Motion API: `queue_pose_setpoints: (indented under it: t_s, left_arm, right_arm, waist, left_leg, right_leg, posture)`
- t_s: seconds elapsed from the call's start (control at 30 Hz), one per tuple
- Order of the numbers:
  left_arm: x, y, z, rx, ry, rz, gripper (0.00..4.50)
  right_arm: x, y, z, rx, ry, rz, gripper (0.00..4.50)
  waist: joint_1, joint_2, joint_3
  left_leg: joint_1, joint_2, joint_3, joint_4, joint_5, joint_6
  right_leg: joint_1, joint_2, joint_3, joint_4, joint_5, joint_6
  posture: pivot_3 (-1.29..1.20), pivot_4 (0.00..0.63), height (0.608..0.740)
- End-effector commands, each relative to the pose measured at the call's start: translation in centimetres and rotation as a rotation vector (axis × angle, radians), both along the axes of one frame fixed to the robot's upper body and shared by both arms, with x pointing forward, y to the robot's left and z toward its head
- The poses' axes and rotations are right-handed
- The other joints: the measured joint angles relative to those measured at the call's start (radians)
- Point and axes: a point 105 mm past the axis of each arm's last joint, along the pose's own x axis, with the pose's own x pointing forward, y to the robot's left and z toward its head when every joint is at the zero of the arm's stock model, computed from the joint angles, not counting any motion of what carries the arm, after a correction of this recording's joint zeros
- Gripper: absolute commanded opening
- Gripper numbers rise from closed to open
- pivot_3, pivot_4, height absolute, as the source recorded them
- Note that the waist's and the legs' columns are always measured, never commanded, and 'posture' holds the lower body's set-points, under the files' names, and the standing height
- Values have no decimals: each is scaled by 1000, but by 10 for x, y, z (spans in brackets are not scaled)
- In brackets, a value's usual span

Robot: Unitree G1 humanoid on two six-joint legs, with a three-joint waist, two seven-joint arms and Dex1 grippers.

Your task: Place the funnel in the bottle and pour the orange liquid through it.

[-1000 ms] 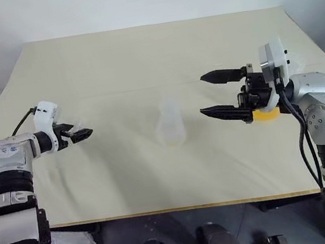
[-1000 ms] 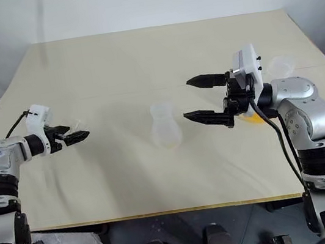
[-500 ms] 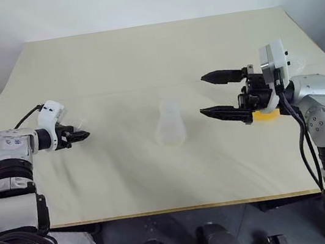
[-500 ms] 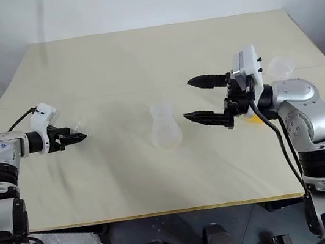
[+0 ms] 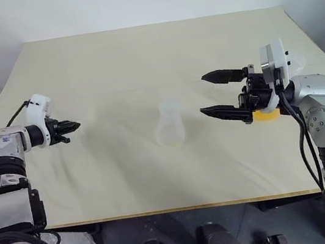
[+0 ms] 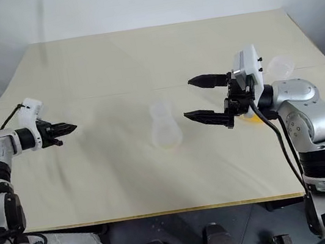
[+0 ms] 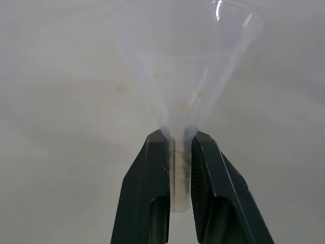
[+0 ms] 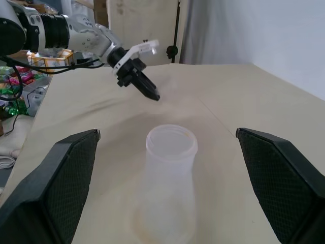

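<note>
Gripping: the left gripper (image 7: 180, 152) is clamped on the short spout of the funnel (image 7: 188, 66), the wide mouth pointing away from the fingers.
Left gripper place: out at the robot's left over the counter (image 5: 141, 63), well apart from the bottle (image 5: 169, 124).
Bottle: stands upright near the middle of the counter, mouth open and unobstructed, nothing in it that I can make out.
Right gripper (image 5: 223, 95): jaws spread wide and holding nothing, pointing toward the bottle from its right, just short of it.
Orange liquid (image 5: 266, 114): sits behind the right gripper, largely hidden by the wrist; its container cannot be made out.
Step in hand: picking up the funnel; seating it in the bottle is not yet done.
Next move: likely carrying the funnel across to the bottle and turning it spout-down over the neck; the clear plastic and narrow opening call for careful alignment.
</note>
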Motion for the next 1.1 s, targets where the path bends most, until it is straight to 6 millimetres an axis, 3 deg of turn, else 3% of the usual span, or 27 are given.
queue_pose_setpoints:
  t_s: [0.03, 0.37, 0.5, 1.03, 1.1]
  left_arm:
    - [-5, 3, 29, -90, -142, -30, 207]
    - [-21, -29, 60, -224, -401, -232, 207]
    - [-21, -52, 61, -242, -419, -316, 207]
    - [-23, -75, 71, -262, -489, -451, 207]
    - [-23, -87, 72, -255, -505, -498, 207]
  right_arm:
    - [-6, -5, 15, 8, -73, -5, 4500]
    - [-3, -5, 19, 8, -84, -10, 4500]
    - [-4, -5, 20, 15, -93, -22, 4500]
    - [-12, -12, 18, 26, -99, -81, 4500]
    - [-12, -12, 18, 29, -97, -86, 4500]
  waist:
    - [0, 0, 0]
    - [2, 0, 0]
    - [3, 0, 0]
    - [1, 0, 0]
    - [1, 0, 0]
  left_leg:
    - [0, 0, 0, 0, 0, 0]
    - [0, 0, 0, 1, 0, 0]
    - [0, 0, 0, 1, 0, 0]
    - [0, 0, 0, 1, 0, 0]
    - [0, 0, 0, 1, 0, 0]
  right_leg:
    - [0, 0, 0, 0, 0, 0]
    - [0, 0, 0, 0, 0, 0]
    - [0, 0, 0, 0, 0, 0]
    - [0, 0, 0, 0, 0, 0]
    - [0, 0, 0, 0, 0, 0]
  posture:
    - [0, 150, 740]
    - [0, 150, 740]
    - [0, 150, 740]
    - [0, 150, 740]
    - [0, 150, 740]
